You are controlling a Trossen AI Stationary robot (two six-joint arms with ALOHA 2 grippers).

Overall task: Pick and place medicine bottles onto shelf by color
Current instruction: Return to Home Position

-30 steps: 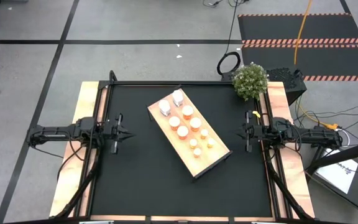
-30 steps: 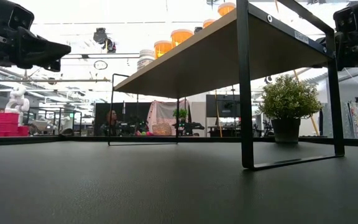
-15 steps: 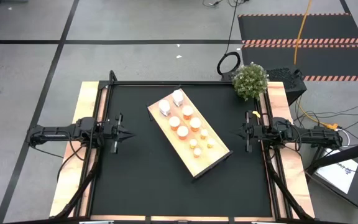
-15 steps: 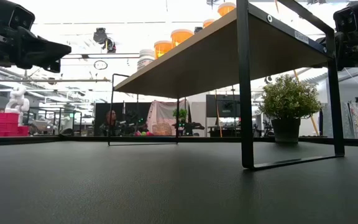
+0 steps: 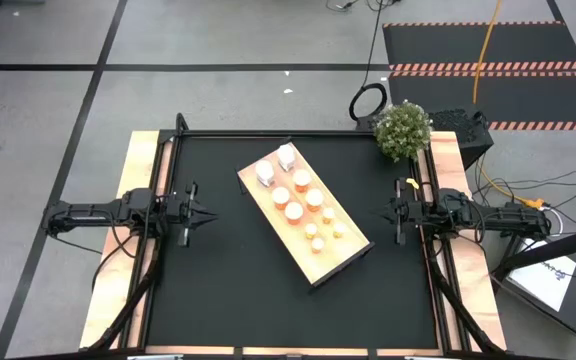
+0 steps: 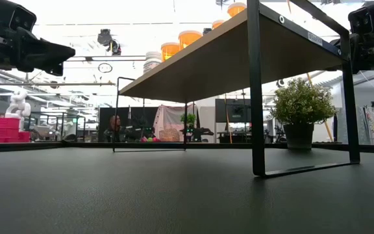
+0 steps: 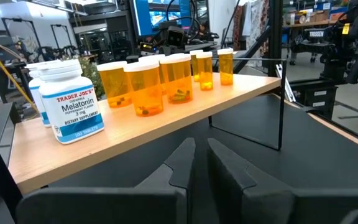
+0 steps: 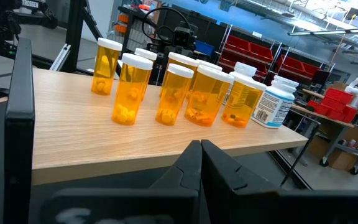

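**Asker:** Where do the medicine bottles (image 5: 301, 180) stand?

**Me:** All on the shelf (image 5: 346, 250), a pale wood-grain board on thin black metal legs (image 6: 256, 97). It sits slantwise in the middle of the matte black table (image 5: 228, 290). Two white plastic bottles (image 5: 286, 156) with printed labels stand at the far end. Clear orange cylinders with white caps follow them in pairs, and the tiny ones (image 5: 319, 245) stand toward the near end.

**Asker:** And your jaws?

**Me:** My left gripper (image 5: 203, 213) hangs at the table's left edge. Its fingers are drawn close, with only a sliver between them, and they hold nothing. My right gripper (image 5: 393, 213) hangs at the right edge, with its fingers pressed together and nothing in them. Both are well apart from the shelf.

**Asker:** Any room to move?

**Me:** There is bare black tabletop on either side of the board and under it, between the legs. A bushy potted plant (image 5: 402, 130) fills the far right corner, near my right arm.
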